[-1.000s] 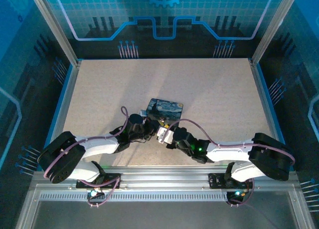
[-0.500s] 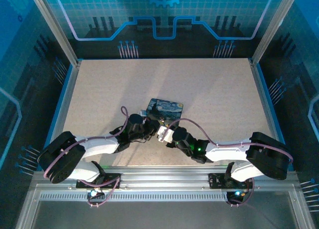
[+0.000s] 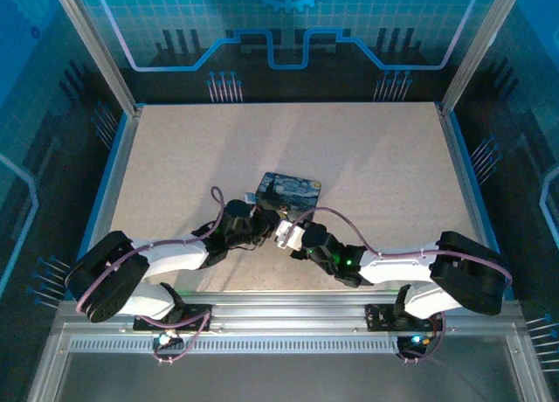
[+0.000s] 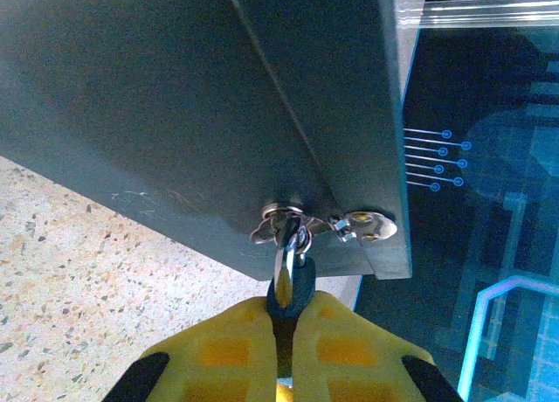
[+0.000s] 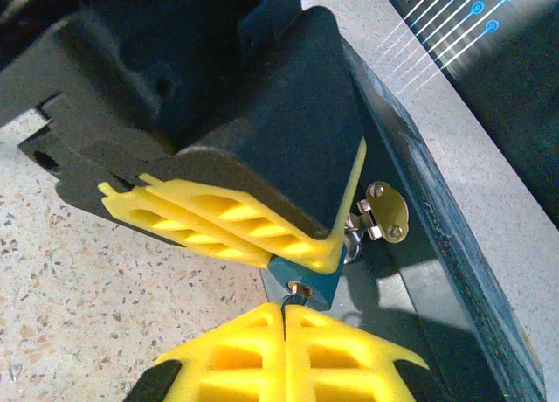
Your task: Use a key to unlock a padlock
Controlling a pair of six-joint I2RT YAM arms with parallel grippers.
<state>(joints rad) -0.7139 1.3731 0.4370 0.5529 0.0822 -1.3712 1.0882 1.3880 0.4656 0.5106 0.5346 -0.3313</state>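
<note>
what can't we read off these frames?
- Right wrist view: the key is nearly all buried in the right gripper.
- Left wrist view: the padlock shackle's latch end is hidden inside the left gripper.
- Top view: both are too small, under the wrists.

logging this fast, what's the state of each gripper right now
Left gripper: closed on the padlock.
Right gripper: closed on the key.

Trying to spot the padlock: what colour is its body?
The padlock is dark greyish-blue, clearest in the right wrist view.
</note>
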